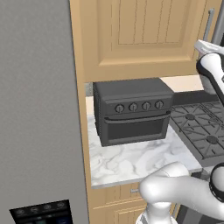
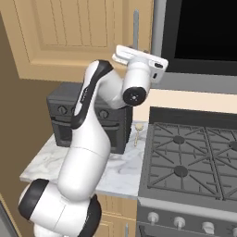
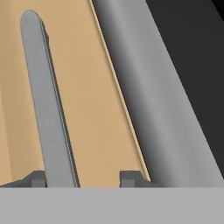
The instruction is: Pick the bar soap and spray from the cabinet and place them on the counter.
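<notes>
Basically had the gripper [image 3: 83,178] straddling the cabinet [image 3: 92,109] door's handle [image 3: 46,109], bar running lengthwise up from between the fingertips; couldn't tell if clamped yet.

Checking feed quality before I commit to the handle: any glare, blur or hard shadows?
Hand view: handle sharp, thin shadow line along its right edge, no glare. Left base view: flat even light, cabinet slightly soft. Right base view: gripper clear, no blur.
</notes>
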{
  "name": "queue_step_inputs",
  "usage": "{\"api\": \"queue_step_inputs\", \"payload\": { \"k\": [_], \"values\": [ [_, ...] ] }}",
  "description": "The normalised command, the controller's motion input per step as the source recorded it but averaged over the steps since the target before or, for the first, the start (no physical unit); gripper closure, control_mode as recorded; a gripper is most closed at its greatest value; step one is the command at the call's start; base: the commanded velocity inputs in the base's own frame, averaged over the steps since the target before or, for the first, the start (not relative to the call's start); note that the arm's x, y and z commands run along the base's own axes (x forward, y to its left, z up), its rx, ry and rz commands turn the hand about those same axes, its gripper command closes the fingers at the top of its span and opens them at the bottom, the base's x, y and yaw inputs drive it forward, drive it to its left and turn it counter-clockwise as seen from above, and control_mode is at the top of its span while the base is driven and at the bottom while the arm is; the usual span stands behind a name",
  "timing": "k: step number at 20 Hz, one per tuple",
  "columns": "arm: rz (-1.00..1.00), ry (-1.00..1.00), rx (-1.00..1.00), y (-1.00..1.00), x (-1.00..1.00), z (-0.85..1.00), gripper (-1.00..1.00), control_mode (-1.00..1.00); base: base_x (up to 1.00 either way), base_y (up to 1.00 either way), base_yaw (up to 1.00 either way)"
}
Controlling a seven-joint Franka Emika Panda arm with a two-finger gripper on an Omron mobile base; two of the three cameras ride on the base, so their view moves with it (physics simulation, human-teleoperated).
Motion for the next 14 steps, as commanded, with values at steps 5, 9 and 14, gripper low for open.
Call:
{"api": "queue_step_inputs", "payload": {
  "k": [5,9,14],
  "values": [
    [0.05,0.23,0.0,0.19,0.55,0.0,1.0,-1.0,0.0,0.0,0.0],
    [0.03,0.31,-0.01,0.29,0.64,0.0,1.0,-1.0,0.0,0.0,0.0],
    [0.04,0.2,0.0,0.16,0.41,-0.11,1.0,-1.0,0.0,0.0,0.0]
  ]
}}
